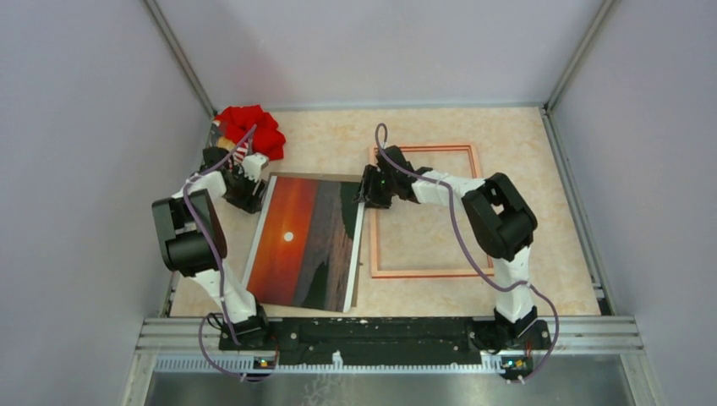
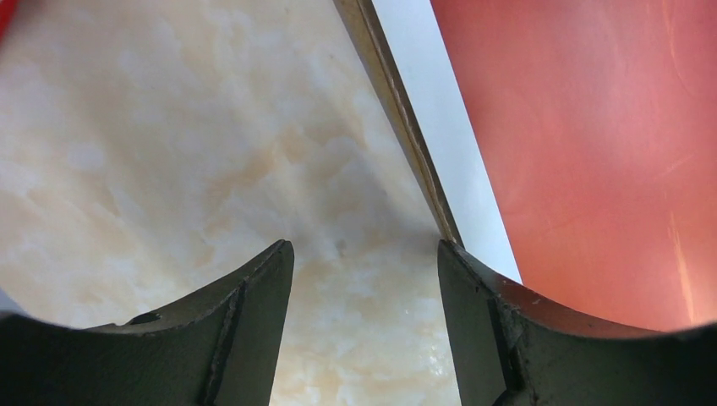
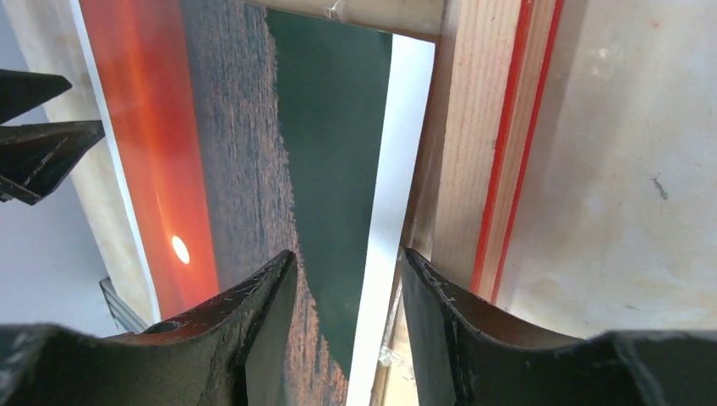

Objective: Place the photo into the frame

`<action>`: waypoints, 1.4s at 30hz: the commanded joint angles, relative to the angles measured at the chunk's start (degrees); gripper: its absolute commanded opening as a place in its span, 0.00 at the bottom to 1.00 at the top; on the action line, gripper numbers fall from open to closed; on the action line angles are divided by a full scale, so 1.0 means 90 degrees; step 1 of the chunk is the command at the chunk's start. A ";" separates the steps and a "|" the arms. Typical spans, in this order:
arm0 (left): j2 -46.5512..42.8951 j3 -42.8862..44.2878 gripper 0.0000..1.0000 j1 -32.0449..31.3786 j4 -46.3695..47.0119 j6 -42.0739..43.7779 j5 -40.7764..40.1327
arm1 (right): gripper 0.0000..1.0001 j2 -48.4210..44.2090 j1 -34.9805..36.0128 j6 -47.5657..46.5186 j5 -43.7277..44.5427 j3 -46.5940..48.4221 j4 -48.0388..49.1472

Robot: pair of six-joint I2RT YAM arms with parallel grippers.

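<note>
The photo (image 1: 304, 241), a red-orange sunset print with a white border, lies face up left of centre. The frame (image 1: 423, 273) lies to its right with its pale wood back up and a red edge showing (image 3: 499, 169). My left gripper (image 1: 252, 191) is open at the photo's far left corner. Bare table shows between its fingers (image 2: 363, 249), and the right finger sits at the photo's edge (image 2: 461, 169). My right gripper (image 1: 366, 194) is open at the far right corner. It straddles the photo's white right border (image 3: 348, 254), with its right finger over the frame's left rail.
A thin brown panel edge (image 2: 397, 110) shows under the photo's left side. A bunched red thing (image 1: 251, 128) lies at the back left corner, just behind the left arm. Grey walls close in the table on three sides.
</note>
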 commanded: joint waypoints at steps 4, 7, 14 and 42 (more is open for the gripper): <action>-0.0155 0.0265 0.71 0.0298 -0.0945 0.0241 -0.0007 | 0.50 -0.0548 -0.0012 -0.0187 0.0769 -0.0324 -0.0598; -0.0258 0.0061 0.71 0.0304 -0.0910 0.0284 -0.0056 | 0.50 -0.0550 -0.0026 -0.0264 0.0961 -0.0391 -0.0801; -0.0401 -0.0509 0.71 0.0301 -0.0628 0.0361 -0.0181 | 0.50 -0.0377 -0.0065 -0.0114 0.0443 -0.0518 -0.0261; -0.0027 -0.0938 0.58 -0.0134 -0.0243 0.0057 0.0190 | 0.47 -0.0460 -0.0028 0.1845 -0.1468 -0.0739 0.2496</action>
